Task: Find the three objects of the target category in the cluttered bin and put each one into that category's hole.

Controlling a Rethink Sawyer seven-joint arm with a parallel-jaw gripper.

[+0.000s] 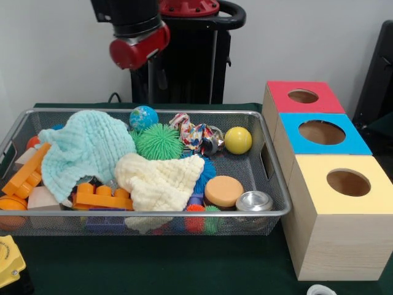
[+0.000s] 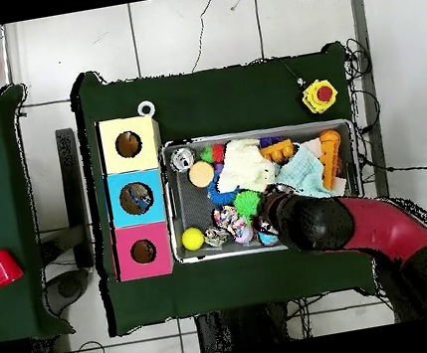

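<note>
The wire-mesh bin [image 1: 153, 214] is full of toys and cloths; it also shows in the overhead view [image 2: 170, 207]. No clear crushed bottle shows plainly. A small shiny bit [image 1: 212, 141] beside a patterned knot cannot be identified. The sky-blue hole [image 1: 322, 132] is the middle of three boxes right of the bin; in the overhead view [image 2: 135, 198] something dark lies inside it. My gripper [image 1: 152, 83] hangs under the arm's red end [image 1: 140, 44], above the bin's far edge, dark against the pedestal. In the overhead view the arm [image 2: 300, 218] covers it.
A mint cloth [image 1: 83, 150] and a cream cloth [image 1: 161, 179] cover much of the bin. A green spiky ball [image 1: 158, 141], yellow ball [image 1: 237, 140], metal can [image 1: 253, 201], orange disc [image 1: 223, 190] and orange blocks [image 1: 101, 198] lie around them. Red [image 1: 303, 96] and yellow [image 1: 348, 182] holes flank the blue one.
</note>
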